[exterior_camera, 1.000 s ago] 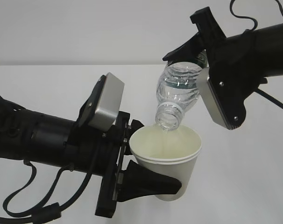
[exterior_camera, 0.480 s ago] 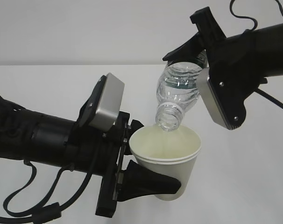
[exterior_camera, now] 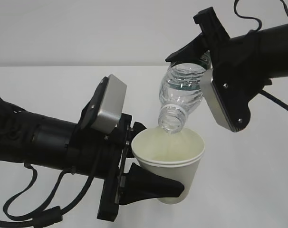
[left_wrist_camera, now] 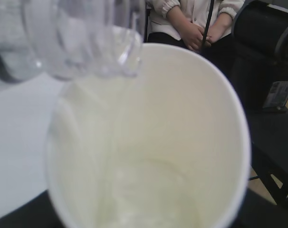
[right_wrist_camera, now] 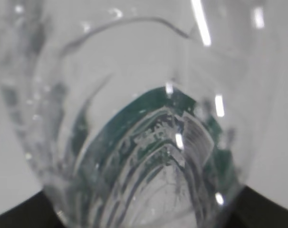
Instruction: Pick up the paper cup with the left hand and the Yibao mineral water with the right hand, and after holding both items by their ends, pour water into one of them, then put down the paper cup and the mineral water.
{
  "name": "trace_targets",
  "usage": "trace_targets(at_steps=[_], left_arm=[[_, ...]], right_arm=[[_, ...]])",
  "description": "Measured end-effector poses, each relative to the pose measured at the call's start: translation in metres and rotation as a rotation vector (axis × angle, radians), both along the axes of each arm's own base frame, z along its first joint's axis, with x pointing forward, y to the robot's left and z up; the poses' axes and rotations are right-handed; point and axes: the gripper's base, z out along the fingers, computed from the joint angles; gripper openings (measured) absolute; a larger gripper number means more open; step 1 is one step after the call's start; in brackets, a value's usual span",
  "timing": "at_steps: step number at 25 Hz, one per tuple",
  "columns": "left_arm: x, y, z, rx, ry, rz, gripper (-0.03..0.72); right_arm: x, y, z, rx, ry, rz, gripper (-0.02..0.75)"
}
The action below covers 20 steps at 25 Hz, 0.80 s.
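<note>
White table (exterior_camera: pixel 49 90), left pincer (exterior_camera: pixel 148 161) grasping paper cup (exterior_camera: pixel 175 164), right pincer (exterior_camera: pixel 201 57) grasping tilted Yibao mineral water (exterior_camera: pixel 181 97).

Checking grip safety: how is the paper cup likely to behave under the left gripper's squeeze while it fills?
The paper cup looks thin-walled, so it probably flexes if the left gripper squeezes harder. With water arriving from the tilted bottle, it likely grows heavier and could slip or tip.

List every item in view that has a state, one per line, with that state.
paper cup: upright, held off the table, mouth open under the bottle's neck.
Yibao mineral water: uncapped, tipped neck-down over the cup's rim, part full.
left hand: closed on the paper cup's side.
right hand: closed on the bottle's base end.
</note>
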Motion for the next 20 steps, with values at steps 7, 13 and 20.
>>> trace_targets(at_steps=[7, 13, 20], left_arm=[[0.0, 0.0, 0.0, 0.0, 0.0, 0.0, 0.418], [0.0, 0.0, 0.0, 0.0, 0.0, 0.0, 0.418], [0.0, 0.0, 0.0, 0.0, 0.0, 0.0, 0.417]], right_arm=[[0.0, 0.0, 0.0, -0.001, -0.002, 0.001, 0.426], [0.0, 0.0, 0.0, -0.003, -0.003, 0.002, 0.426], [0.0, 0.0, 0.0, -0.006, -0.006, 0.005, 0.426]])
